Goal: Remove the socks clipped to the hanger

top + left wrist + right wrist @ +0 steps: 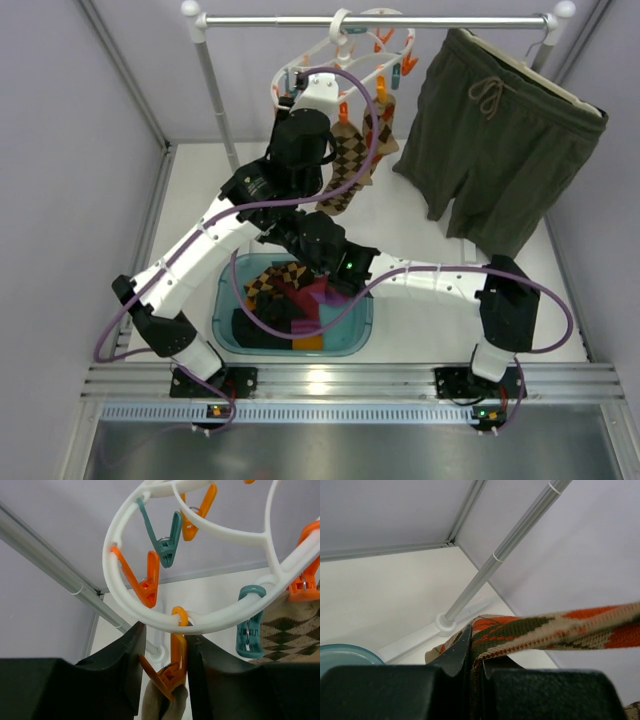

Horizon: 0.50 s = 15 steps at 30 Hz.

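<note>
The white ring hanger (345, 45) hangs from the rail, with orange and teal pegs and argyle socks (350, 160) clipped below it. In the left wrist view my left gripper (165, 645) sits just under the hanger ring (210, 622). Its fingers press both sides of an orange peg (175, 665) that clips a tan sock (150, 705). My right gripper (476, 640) is shut on the lower end of an orange, olive and tan argyle sock (560, 622), which stretches up to the right. In the top view my right gripper (292, 232) is below the hanger.
A teal basin (365, 320) at the near middle holds several socks. Olive-green shorts (500, 150) hang at the right end of the rail (450, 20). The rack's left pole (215, 90) stands close to my left arm. White walls enclose the table.
</note>
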### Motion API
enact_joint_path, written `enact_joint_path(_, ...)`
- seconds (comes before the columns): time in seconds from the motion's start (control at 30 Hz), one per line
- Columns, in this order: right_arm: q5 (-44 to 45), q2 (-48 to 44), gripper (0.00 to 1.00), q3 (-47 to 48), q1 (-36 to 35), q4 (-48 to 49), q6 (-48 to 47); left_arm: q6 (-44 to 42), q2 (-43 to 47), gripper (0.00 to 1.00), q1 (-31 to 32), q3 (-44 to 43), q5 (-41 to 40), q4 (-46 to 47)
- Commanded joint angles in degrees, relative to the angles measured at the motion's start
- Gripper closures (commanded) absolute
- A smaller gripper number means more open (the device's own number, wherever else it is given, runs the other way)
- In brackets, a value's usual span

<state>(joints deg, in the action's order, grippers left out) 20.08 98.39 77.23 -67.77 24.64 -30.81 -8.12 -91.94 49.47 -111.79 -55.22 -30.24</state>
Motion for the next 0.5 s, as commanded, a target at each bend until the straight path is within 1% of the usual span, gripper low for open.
enact_joint_path(0.0, -1.1, -2.9, 1.00, 0.4, -0.9, 1.3, 1.9, 0.0, 0.4, 0.62, -0.3, 0.0, -0.8, 1.8)
enact_joint_path(0.03, -1.1, -3.1, 1.00, 0.1, -1.0, 1.4, 2.0, -0.1, 0.4, 0.65, -0.3, -0.3, -0.7, 1.7)
enact_joint_path(0.07, -1.0, -3.2, 1.00, 0.0, -0.9, 1.5, 2.2, -0.2, 0.2, 0.72, -0.3, -0.6, -0.7, 1.8)
enact_joint_path(0.1, -0.9, -3.6, 1.00, -0.5, -0.9, 1.5, 2.2, -0.6, 0.0, 0.82, -0.3, -1.2, -0.9, 1.7)
enact_joint_path(0.13, -0.9, -3.9, 1.00, -0.9, -0.9, 1.5, 2.6, -0.6, 0.0, 0.84, -0.3, -1.6, -0.7, 1.7)
enact_joint_path(0.2, -0.9, -4.7, 1.00, -2.3, -0.9, 2.1, 3.2, -0.7, -0.3, 0.97, -0.3, -1.9, -0.5, 1.8)
enact_joint_path(0.23, -0.9, -5.9, 1.00, -4.5, -0.9, 2.7, 3.6, -0.7, -0.3, 1.00, -0.3, -2.1, -0.2, 1.7)
enact_joint_path(0.3, -0.8, -8.1, 1.00, -8.2, -0.9, 4.3, 4.4, -0.5, -0.3, 1.00, -0.3, -2.1, -0.1, 1.7)
enact_joint_path(0.37, -1.4, -9.9, 1.00, -10.5, -1.0, 4.6, 5.2, -0.1, 0.0, 0.89, -0.3, -1.9, 0.5, 1.8)
enact_joint_path(0.43, -5.3, -13.4, 1.00, -13.9, -1.1, 2.6, 6.0, 0.8, 0.8, 0.82, -0.3, -1.5, 2.6, 1.6)
enact_joint_path(0.47, -7.0, -14.8, 1.00, -14.9, -1.1, 1.6, 7.2, 1.3, 1.2, 0.72, -0.4, -1.0, 3.4, 1.8)
